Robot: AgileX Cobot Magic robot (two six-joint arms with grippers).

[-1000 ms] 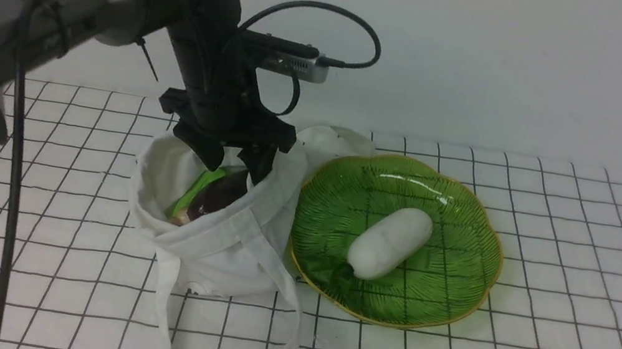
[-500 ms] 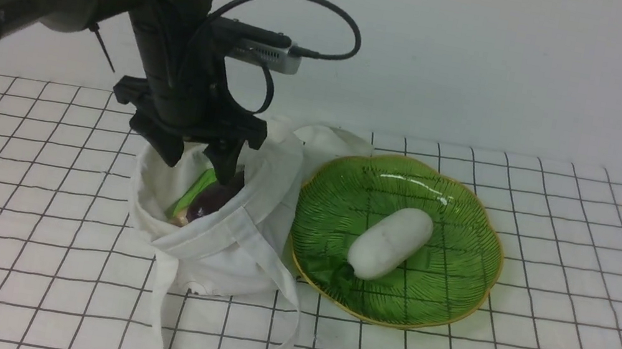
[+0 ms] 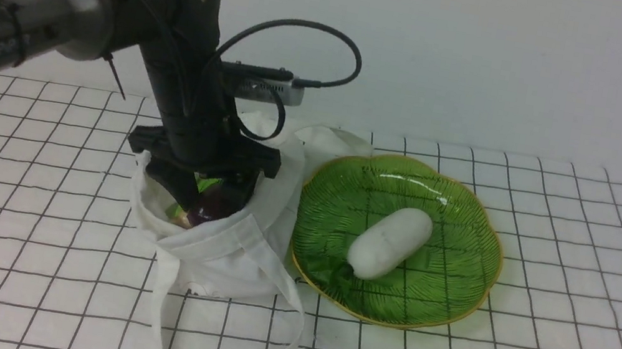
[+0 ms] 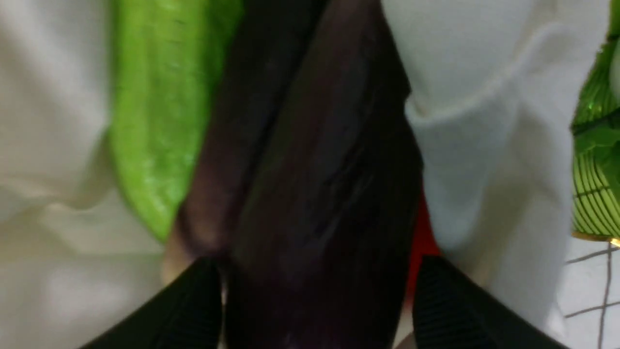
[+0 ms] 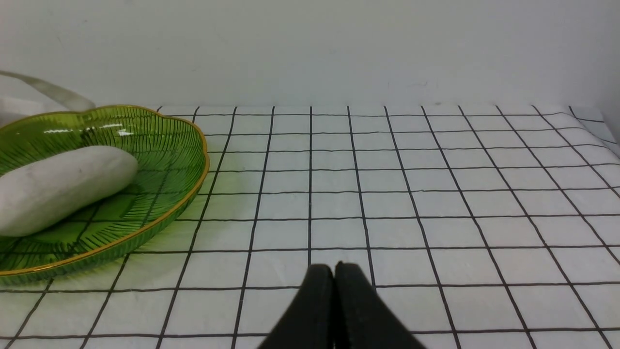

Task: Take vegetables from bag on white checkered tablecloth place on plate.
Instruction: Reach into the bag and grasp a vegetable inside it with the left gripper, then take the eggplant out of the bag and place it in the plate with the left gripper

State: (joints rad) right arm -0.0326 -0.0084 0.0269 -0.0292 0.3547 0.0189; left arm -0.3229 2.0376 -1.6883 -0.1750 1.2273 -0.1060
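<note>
The white cloth bag [image 3: 223,248] lies open on the white checkered tablecloth [image 3: 589,246], left of the green glass plate [image 3: 466,226]. My left gripper [image 3: 209,198] is down inside the bag's mouth, open, its jaws on either side of the dark purple eggplant [image 4: 315,169]. A green-yellow piece [image 4: 160,121] lies beside the eggplant. The smooth white vegetable [image 3: 389,242] lies on the plate. My right gripper [image 5: 334,271] is shut and empty, low over the cloth to the right of the plate [image 5: 169,160]; it does not show in the front view.
The bag's long straps [image 3: 284,334] trail toward the front edge of the cloth. Something red [image 4: 419,252] shows inside the bag beside the eggplant. A white wall stands behind the table. The left arm's cable [image 3: 308,41] loops above the bag.
My left arm has moved down, taking the open gripper from just above the bag's mouth into the bag around the eggplant. The plate and white vegetable have not moved.
</note>
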